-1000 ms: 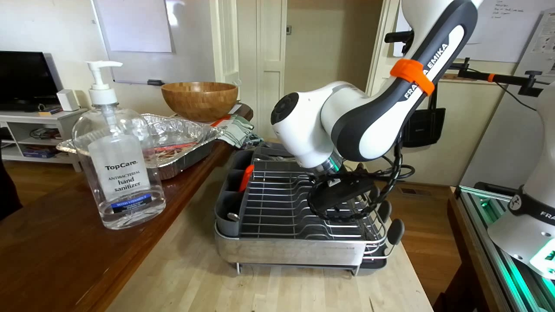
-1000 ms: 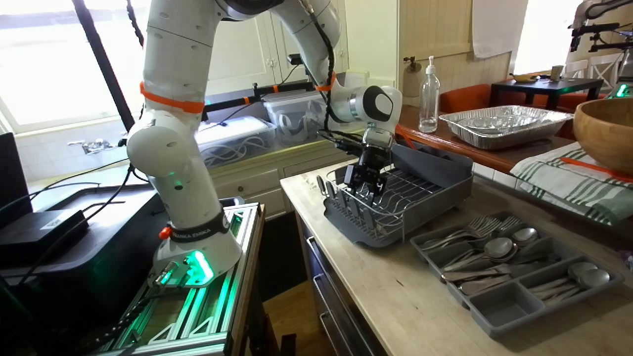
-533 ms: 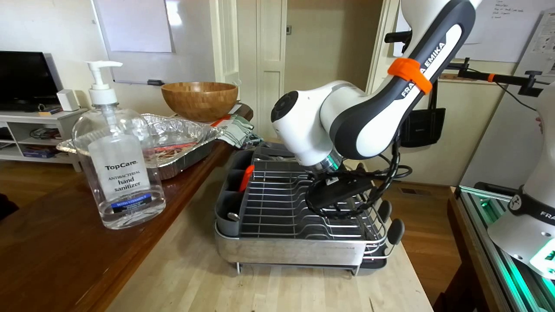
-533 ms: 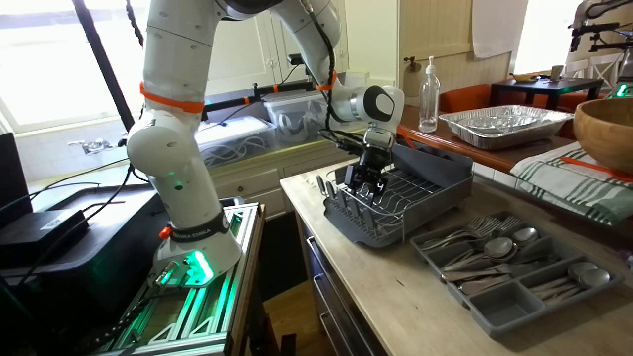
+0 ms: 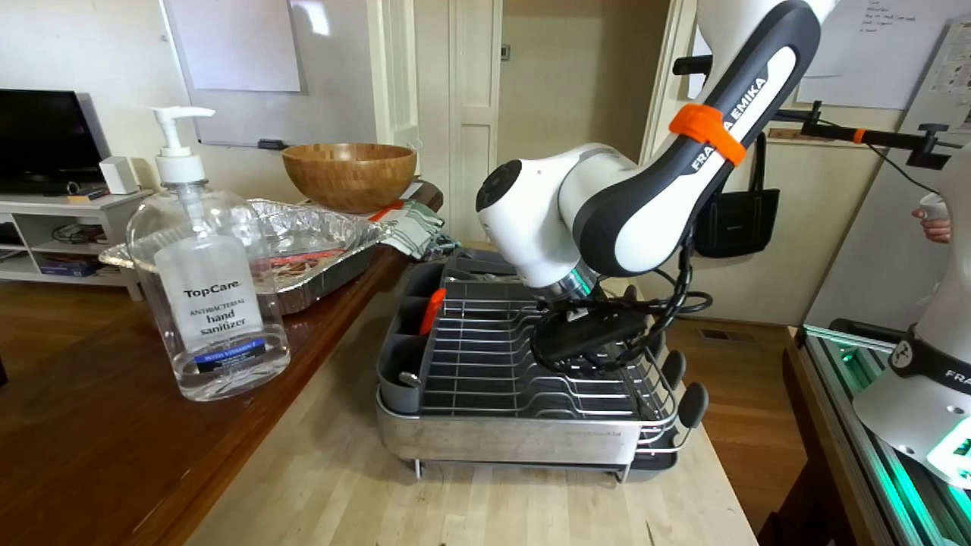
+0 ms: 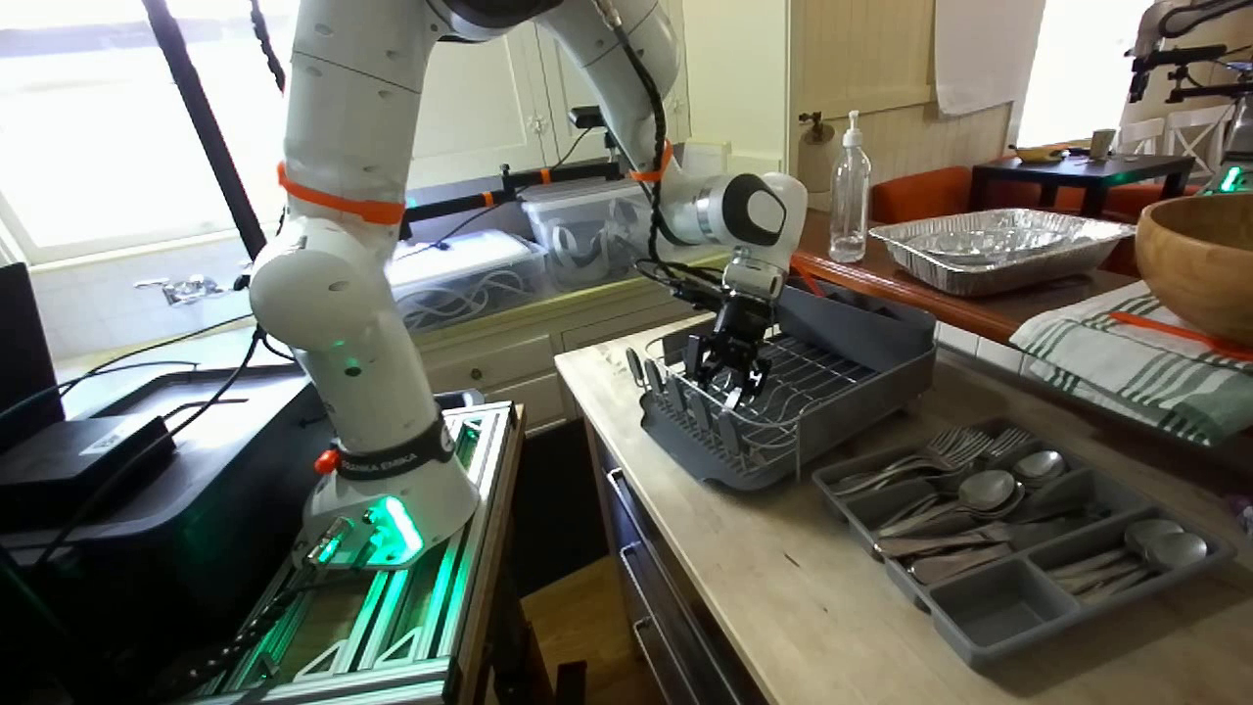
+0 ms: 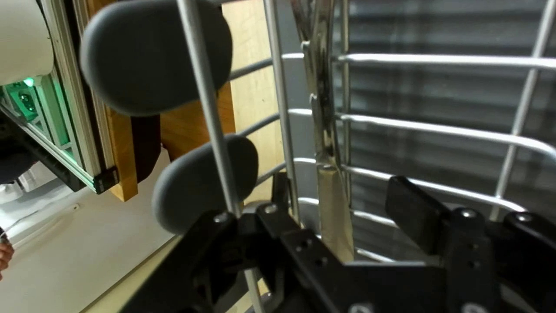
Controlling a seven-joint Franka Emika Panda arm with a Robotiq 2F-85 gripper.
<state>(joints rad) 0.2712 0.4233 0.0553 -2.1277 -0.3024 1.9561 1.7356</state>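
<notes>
Metal utensil (image 7: 326,139) is laid on the wires (image 7: 391,123) along one side of the dish rack (image 5: 508,441). Gripper (image 7: 341,193) is poised astride it, fingers (image 7: 410,217) spread well apart; nothing seems gripped, contact can't be told. Judged light, stiff, hard to break, likely slick. Best taken across the edges of the flat broad section (image 7: 334,213), squarely, so it isn't twisted. Side wire (image 7: 282,93) close by one finger: could be pinched too.
</notes>
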